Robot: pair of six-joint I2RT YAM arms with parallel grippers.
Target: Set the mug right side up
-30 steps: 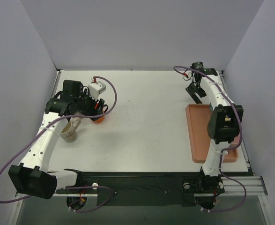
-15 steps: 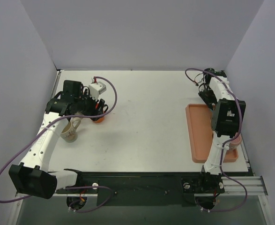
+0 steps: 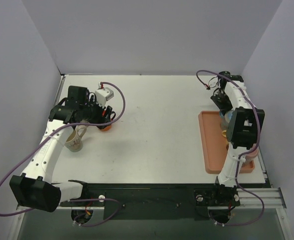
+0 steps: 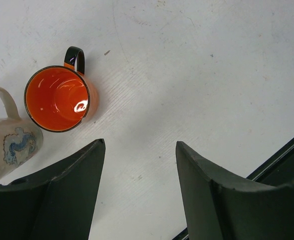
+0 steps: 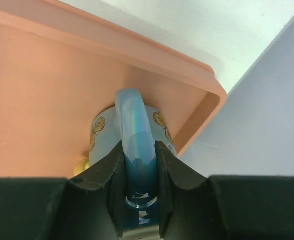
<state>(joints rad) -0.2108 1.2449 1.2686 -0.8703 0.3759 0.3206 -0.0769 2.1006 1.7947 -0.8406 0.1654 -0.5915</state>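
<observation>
The mug (image 5: 104,135) is pale blue with yellow butterflies and sits in the far corner of the salmon tray (image 5: 46,90). My right gripper (image 5: 137,150) is shut on its glossy blue handle (image 5: 134,125), one finger on each side. From above, the mug (image 3: 226,118) shows only partly under the right gripper (image 3: 221,107), and I cannot tell which way its mouth faces. My left gripper (image 4: 139,145) hangs open over bare table, holding nothing.
An upright orange mug (image 4: 56,97) and a cream mug (image 4: 9,145) with a blue print stand close together below the left gripper, at the table's left (image 3: 105,126). A small yellow object (image 3: 224,133) lies in the tray. The right wall is close beside the tray.
The right arm moved a little way down over the tray, and its jaws closed on the mug's handle. The left arm stayed still.
</observation>
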